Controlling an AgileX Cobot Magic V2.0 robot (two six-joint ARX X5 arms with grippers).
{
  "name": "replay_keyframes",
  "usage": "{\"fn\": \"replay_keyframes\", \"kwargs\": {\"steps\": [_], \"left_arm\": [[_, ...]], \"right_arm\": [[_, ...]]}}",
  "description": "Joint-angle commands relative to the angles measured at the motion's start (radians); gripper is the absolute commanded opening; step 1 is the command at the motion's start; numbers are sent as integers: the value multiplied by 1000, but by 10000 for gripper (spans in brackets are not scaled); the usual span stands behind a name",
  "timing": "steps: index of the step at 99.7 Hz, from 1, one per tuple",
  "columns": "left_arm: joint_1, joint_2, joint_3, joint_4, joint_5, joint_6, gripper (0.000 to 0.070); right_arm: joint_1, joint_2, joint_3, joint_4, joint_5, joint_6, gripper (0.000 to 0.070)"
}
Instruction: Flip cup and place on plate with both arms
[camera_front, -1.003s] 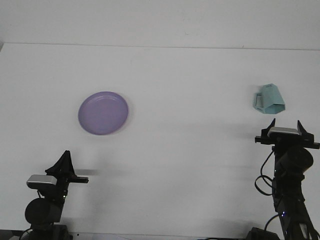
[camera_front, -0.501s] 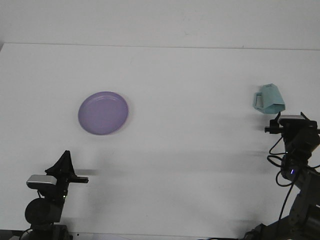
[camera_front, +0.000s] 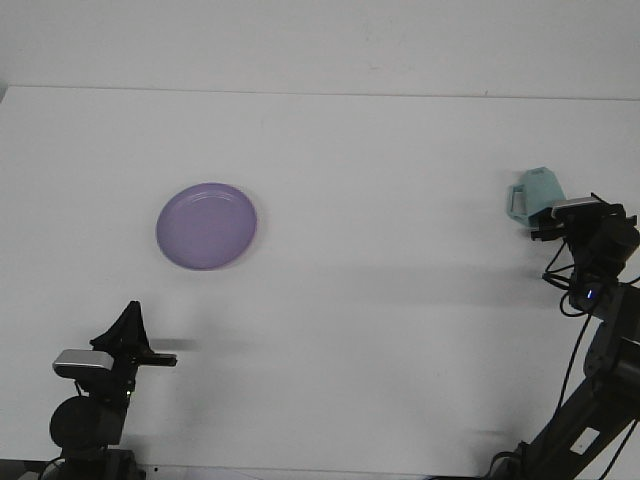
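Pale blue-green plastic cup (camera_front: 536, 195) with a small handle on its left side sits far out on the right of the white counter (camera_front: 380, 300), and it looks tipped over or upside down. We think it is light and stiff, so it could slide or roll away if we bump it. Its smooth sides may be slippery. We would take hold of it by the rim or across the body, not by the little handle.

Our right gripper (camera_front: 562, 215) is now right next to the cup, maybe touching its lower right edge. A second ago it hung higher up and nearer to us, a gap away from the cup, so it has moved down to the cup. Its fingers are spread wide apart.

Well apart, over on the left, lies the round purple plastic plate (camera_front: 206, 225). It is in the same spot as before. Our left gripper (camera_front: 130, 325) has not moved, and its fingers look pressed together into a point.
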Motion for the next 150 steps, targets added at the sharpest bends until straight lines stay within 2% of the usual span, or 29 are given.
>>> {"fn": "replay_keyframes", "kwargs": {"steps": [1,17,28,35,38,49,60,89,101,111,126,141,150], "left_arm": [[2,0,-20,10,-1,-6,12],[2,0,-20,9,-1,-6,12],[2,0,-20,9,-1,-6,12],[2,0,-20,10,-1,-6,12],[2,0,-20,9,-1,-6,12],[2,0,-20,9,-1,-7,12],[2,0,-20,10,-1,-6,12],[2,0,-20,10,-1,-6,12],[2,0,-20,11,-1,-7,12],[2,0,-19,11,-1,-19,12],[2,0,-16,15,-1,-21,12],[2,0,-14,15,-1,-21,12],[2,0,-13,15,-1,-22,12]], "right_arm": [[-8,52,49,0,-37,-31,482],[-10,121,149,-55,-90,-47,478],[-11,148,189,-63,-139,-54,396],[-11,159,200,-64,-143,-54,288],[-12,161,202,-64,-145,-53,210],[-16,161,202,-65,-175,-47,4],[-18,161,202,-58,-190,-14,4],[-22,90,202,-80,-242,219,4],[-8,-3,202,-199,-240,311,4],[19,-97,202,-331,-234,340,4],[94,-273,202,-520,-141,385,4],[190,-475,202,-743,-22,501,4],[252,-579,202,-911,-1,513,4]]}}
